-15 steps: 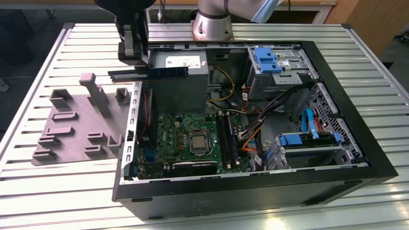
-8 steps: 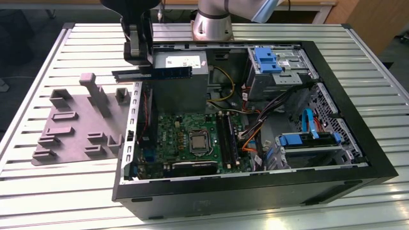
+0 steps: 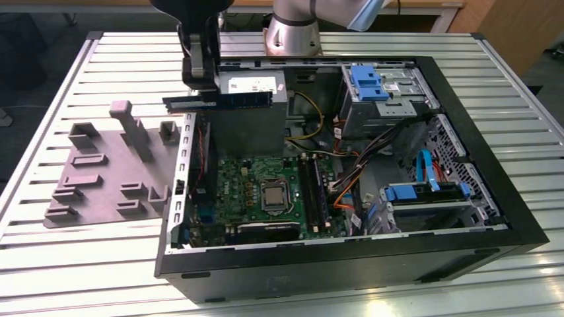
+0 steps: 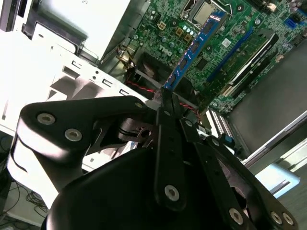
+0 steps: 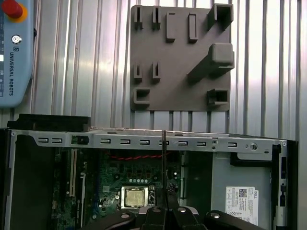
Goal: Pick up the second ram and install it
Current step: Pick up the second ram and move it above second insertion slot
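A: Surface?
B: Ribbed silver metal table, slats running across the exterior view from left to right. Bright glare on the near slats.
A: Behind it?
B: Light wooden desk edge along the back, wooden panel at the exterior view's right corner.
A: Floor?
B: Dark floor past the table at the exterior view's left, detail unclear.

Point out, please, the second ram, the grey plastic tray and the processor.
second ram (image 3: 242, 100): exterior view, its blue stretch toward the exterior view's right.
grey plastic tray (image 5: 175, 88): first wrist view, bare flat base.
processor (image 3: 275, 196): exterior view, middle of its metal lid.
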You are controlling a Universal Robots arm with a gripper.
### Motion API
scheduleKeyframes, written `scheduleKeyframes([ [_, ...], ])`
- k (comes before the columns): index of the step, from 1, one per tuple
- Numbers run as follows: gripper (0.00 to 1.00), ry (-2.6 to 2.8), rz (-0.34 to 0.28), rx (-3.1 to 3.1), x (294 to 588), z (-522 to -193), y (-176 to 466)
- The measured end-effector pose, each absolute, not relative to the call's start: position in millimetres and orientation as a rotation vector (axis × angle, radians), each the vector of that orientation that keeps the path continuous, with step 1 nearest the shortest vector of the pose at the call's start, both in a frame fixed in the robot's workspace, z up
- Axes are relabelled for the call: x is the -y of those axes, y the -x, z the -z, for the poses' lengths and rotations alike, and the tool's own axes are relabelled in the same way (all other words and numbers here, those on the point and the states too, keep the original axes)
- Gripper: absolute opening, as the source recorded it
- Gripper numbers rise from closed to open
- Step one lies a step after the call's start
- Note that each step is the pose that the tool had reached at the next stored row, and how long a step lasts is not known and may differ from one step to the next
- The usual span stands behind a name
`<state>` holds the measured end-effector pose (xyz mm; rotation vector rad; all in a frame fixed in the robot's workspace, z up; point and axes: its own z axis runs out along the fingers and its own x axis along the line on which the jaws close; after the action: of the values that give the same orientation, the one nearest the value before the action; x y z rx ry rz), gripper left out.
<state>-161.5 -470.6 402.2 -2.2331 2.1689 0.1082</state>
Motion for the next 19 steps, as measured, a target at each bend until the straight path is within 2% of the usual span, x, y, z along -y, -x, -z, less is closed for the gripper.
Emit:
scheduleKeyframes([
  [19, 0.11, 2.233, -0.108, -2.169, 470.6, -402.3, 138.2],
])
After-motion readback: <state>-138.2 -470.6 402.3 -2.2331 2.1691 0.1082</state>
